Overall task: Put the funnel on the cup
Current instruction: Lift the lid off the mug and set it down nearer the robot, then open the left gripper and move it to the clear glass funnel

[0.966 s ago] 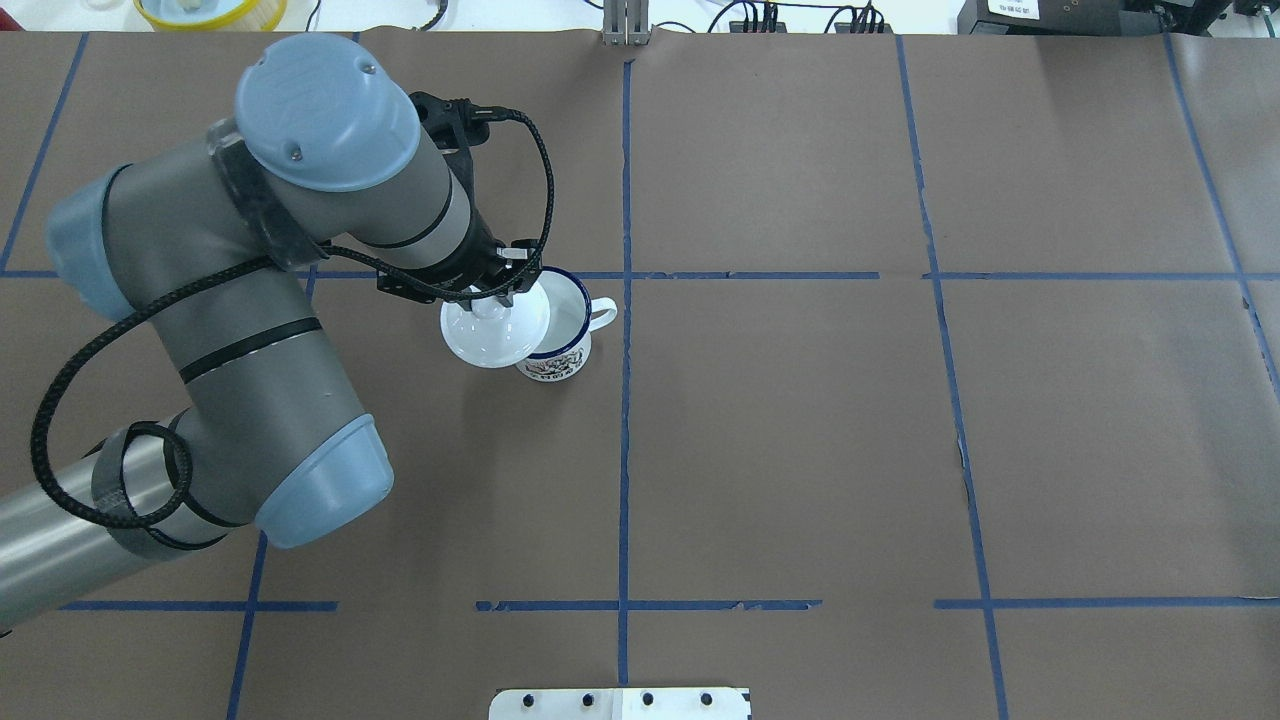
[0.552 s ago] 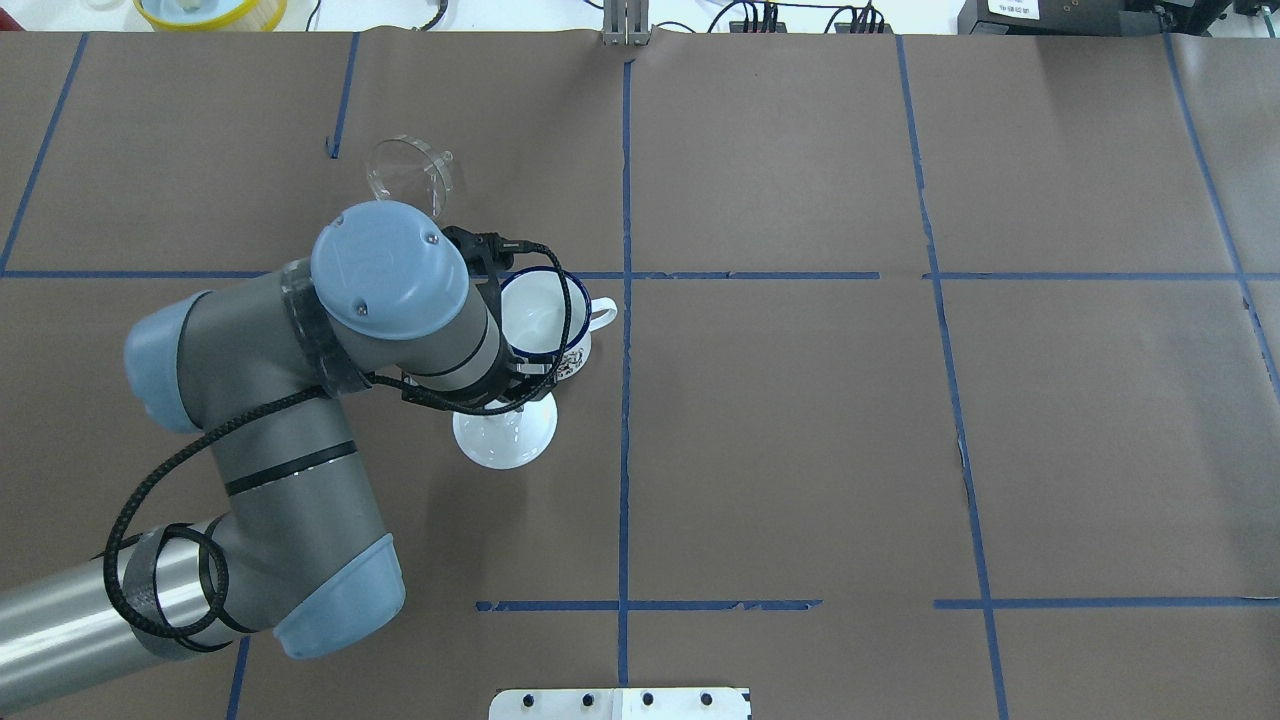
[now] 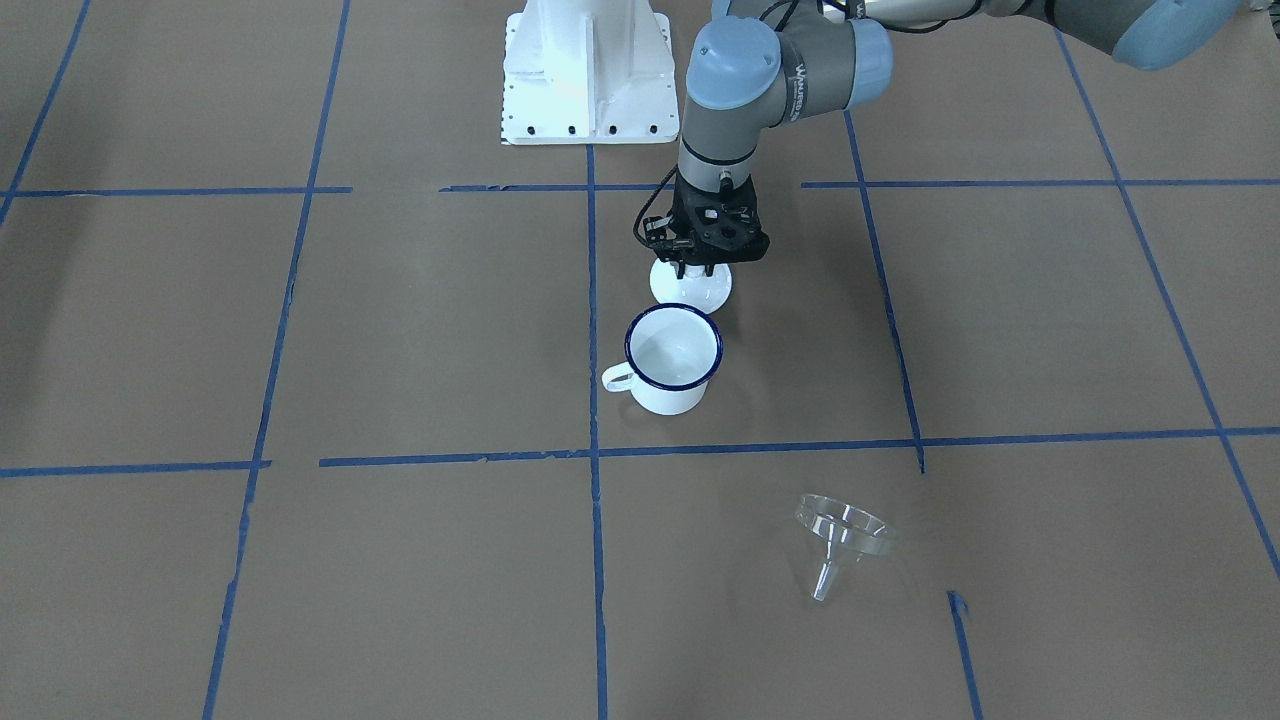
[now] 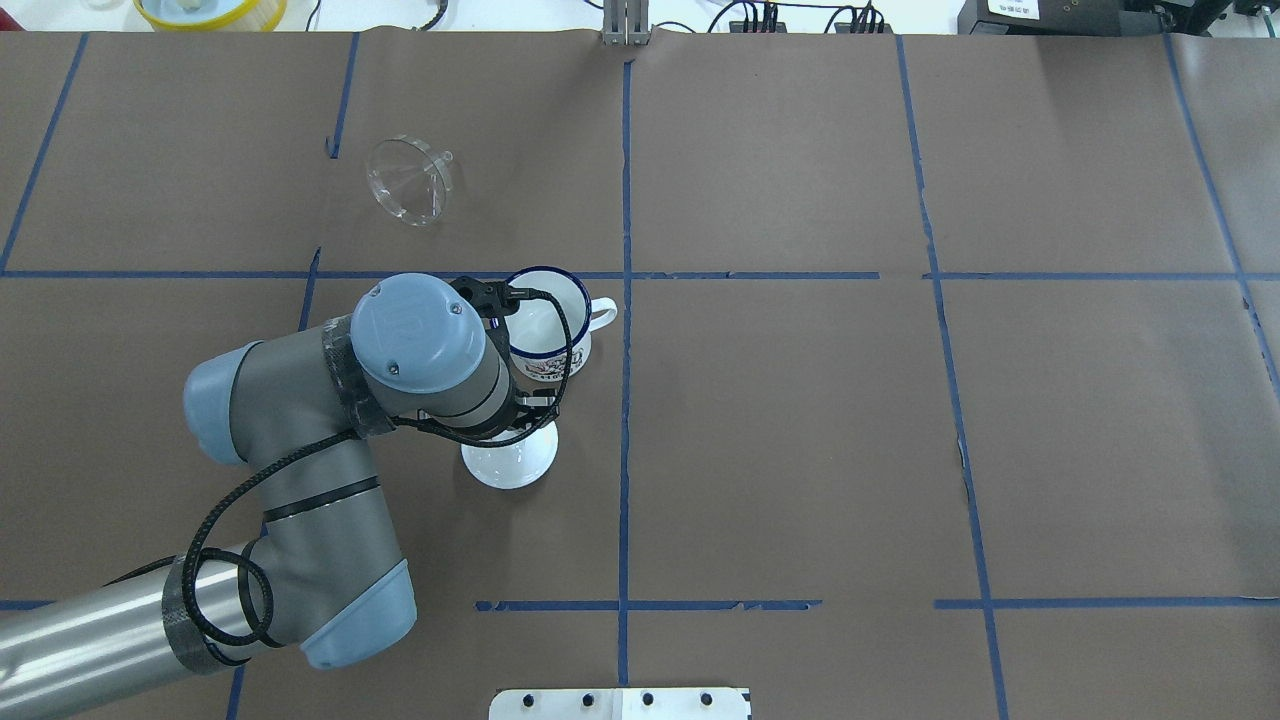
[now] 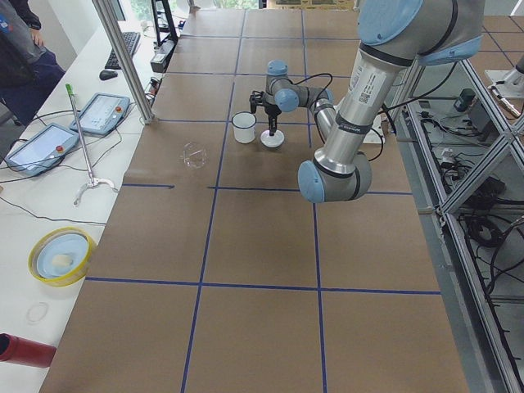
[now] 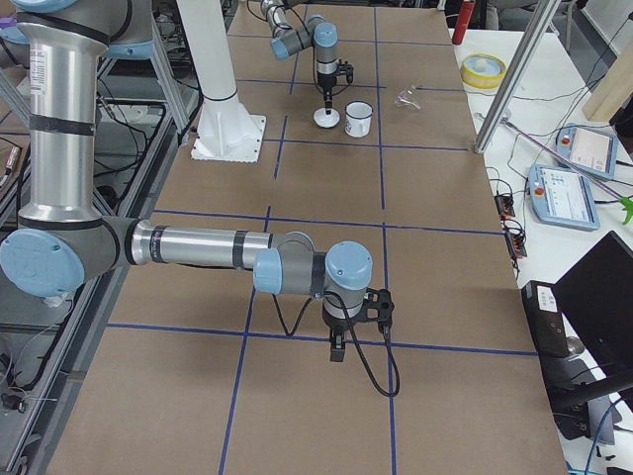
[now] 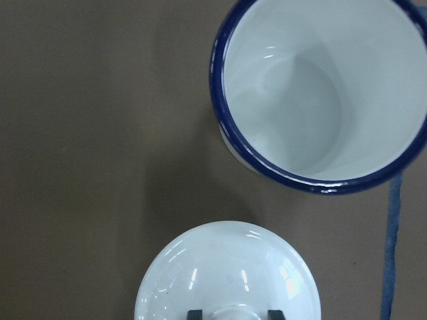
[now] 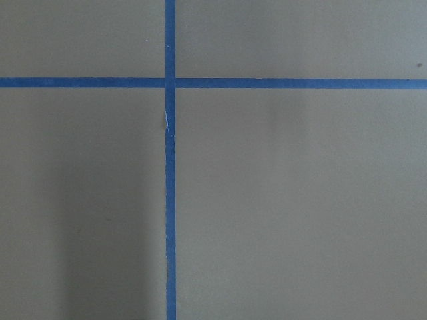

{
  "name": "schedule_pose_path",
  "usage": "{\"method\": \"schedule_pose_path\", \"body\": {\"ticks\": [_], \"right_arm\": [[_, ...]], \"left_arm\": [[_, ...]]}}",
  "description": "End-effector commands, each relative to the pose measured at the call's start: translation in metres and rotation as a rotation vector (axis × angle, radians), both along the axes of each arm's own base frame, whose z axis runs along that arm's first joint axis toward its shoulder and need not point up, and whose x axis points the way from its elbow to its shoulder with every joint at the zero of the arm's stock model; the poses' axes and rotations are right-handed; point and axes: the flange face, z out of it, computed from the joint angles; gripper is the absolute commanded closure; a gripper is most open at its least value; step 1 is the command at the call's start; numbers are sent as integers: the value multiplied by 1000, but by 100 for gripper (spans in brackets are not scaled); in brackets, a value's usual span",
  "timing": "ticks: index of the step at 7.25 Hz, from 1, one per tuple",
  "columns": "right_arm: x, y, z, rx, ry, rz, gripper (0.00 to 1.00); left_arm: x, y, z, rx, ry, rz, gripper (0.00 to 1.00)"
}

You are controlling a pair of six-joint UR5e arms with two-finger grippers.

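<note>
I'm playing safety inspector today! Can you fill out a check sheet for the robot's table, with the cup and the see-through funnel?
Surface: table covered in brown paper with blue tape lines; no spills seen.
Job's things: funnel lies on its side, apart from the cup; cup stands upright, open and empty.
Clutter: white lid beside the cup, on the robot's side.
Grippers: left gripper shut on the lid's knob; right gripper hangs over the tape lines far from the cup, open or shut cannot be told.
Cables: black cable loops around the left wrist.
Surroundings: yellow dish past the table's far edge; tablets on a side bench.
</note>
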Motion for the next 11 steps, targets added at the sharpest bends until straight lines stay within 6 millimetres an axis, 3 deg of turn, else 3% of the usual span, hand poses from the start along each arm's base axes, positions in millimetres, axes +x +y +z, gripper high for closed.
{"method": "schedule_pose_path", "body": {"ticks": [1, 3, 4, 6, 9, 10, 11], "right_arm": [[0, 0, 0, 0, 0, 0, 0], [0, 0, 0, 0, 0, 0, 0], [0, 0, 0, 0, 0, 0, 0], [0, 0, 0, 0, 0, 0, 0], [0, 0, 0, 0, 0, 0, 0], [0, 0, 0, 0, 0, 0, 0], [0, 0, 0, 0, 0, 0, 0]], "left_arm": [[2, 0, 3, 2, -1, 3, 95], [2, 0, 4, 8, -3, 10, 24], [-1, 0, 1, 14, 3, 6, 0], [-35, -2, -19, 81, 46, 20, 0], [-153, -99, -42, 124, 93, -211, 0], [-179, -118, -46, 118, 155, -305, 0], [-193, -135, -38, 63, 253, -424, 0]]}}
